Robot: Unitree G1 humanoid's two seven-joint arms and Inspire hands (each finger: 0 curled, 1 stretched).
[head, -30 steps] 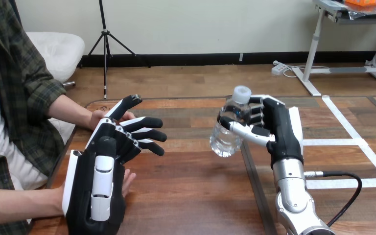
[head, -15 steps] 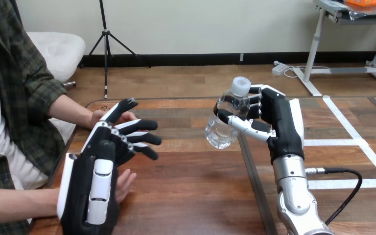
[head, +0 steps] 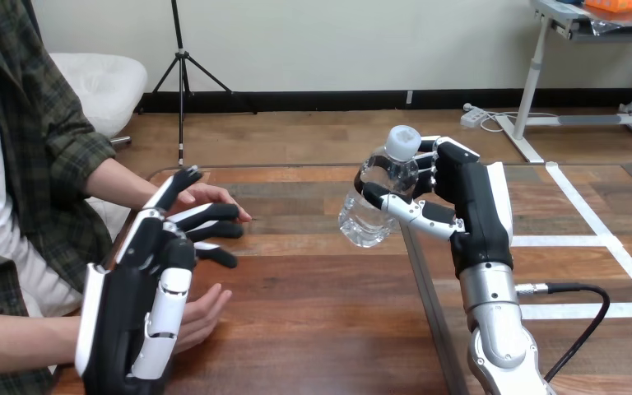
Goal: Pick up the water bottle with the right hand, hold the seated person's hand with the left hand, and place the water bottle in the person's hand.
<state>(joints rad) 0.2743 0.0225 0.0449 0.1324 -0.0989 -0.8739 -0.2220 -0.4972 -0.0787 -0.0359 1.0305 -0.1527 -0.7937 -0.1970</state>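
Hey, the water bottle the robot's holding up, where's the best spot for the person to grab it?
Probably the bare lower body of the water bottle, from the view's left: the right hand wraps its middle, thumb across the front, and its tilted base juts free toward that side.

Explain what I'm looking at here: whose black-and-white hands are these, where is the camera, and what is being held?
The picture comes from a camera on a humanoid robot's head, looking down across a wooden table. The two black-and-white machine hands are the robot's own. Its right hand has fingers and thumb curled round a clear water bottle, held tilted and seemingly off the table. Its left hand, at the view's left, is open with its fingers stretched out. A person sits at that side. The person's nearer hand lies palm up beside the left hand, and the person's farther hand rests behind its fingers. I cannot tell whether the left hand touches either.
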